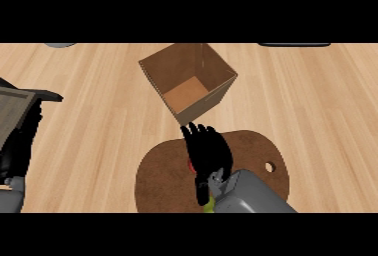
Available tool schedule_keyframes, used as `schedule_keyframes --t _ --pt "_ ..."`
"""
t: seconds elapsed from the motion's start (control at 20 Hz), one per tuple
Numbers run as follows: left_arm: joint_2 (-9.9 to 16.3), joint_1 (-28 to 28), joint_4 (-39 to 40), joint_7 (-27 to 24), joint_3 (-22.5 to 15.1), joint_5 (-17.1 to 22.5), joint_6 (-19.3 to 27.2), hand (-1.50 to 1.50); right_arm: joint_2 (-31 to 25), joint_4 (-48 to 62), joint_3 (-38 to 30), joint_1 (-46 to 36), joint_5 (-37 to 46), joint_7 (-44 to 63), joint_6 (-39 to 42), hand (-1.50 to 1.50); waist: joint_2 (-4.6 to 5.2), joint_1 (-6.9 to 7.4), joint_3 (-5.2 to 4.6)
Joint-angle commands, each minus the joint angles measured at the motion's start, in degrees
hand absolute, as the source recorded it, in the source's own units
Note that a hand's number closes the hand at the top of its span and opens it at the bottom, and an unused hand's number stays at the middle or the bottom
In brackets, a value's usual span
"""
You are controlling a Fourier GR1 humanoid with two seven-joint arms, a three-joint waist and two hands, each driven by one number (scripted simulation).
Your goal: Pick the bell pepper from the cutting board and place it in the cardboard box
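The open cardboard box (193, 80) stands tilted on the wooden counter at the top centre. Just below it lies the round brown cutting board (166, 172) with a small hole near its right side. My right hand (209, 152) stretches over the board, its fingers straight and spread, their tips near the box's nearest corner. The bell pepper (190, 165) is almost wholly hidden under this hand. Only a red sliver shows at the hand's left edge, and a yellow-green bit (210, 203) shows by the wrist. My left hand (18, 142) rests at the left edge, open.
Bare wooden counter (96, 125) spreads left and right of the box and board. A grey object (60, 45) and a dark object (294, 44) peek in at the far edge.
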Motion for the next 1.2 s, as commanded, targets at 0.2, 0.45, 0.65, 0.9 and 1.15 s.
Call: schedule_keyframes --t 0.2,0.45,0.65,0.9,1.15 --pt "-1.3 0.5 0.1 -0.5 0.9 -1.0 -1.6 0.0 0.7 4.2 5.0 0.1 -2.1 8.5 -2.7 -1.5 0.02 0.25 -0.01" --pt "-2.8 1.2 1.1 -3.7 2.5 -2.0 -1.0 0.0 0.7 10.4 2.2 -2.6 0.2 4.4 -5.3 1.5 0.05 0.19 0.0" --pt "-2.0 1.3 0.9 -2.2 2.0 -2.8 -1.7 0.0 0.7 15.3 7.2 -2.8 10.7 -1.2 -15.0 1.5 0.08 0.44 0.01" --pt "-1.6 1.4 -6.9 5.6 2.5 -2.6 -2.8 0.0 -3.7 12.6 3.5 -2.1 14.4 -6.2 -14.8 1.5 -0.11 0.04 0.04" --pt "-2.1 2.0 -1.3 0.0 3.5 -3.0 -1.3 0.0 -21.9 2.4 -9.1 8.9 4.6 -20.5 -22.1 1.5 -0.22 -2.48 0.12"
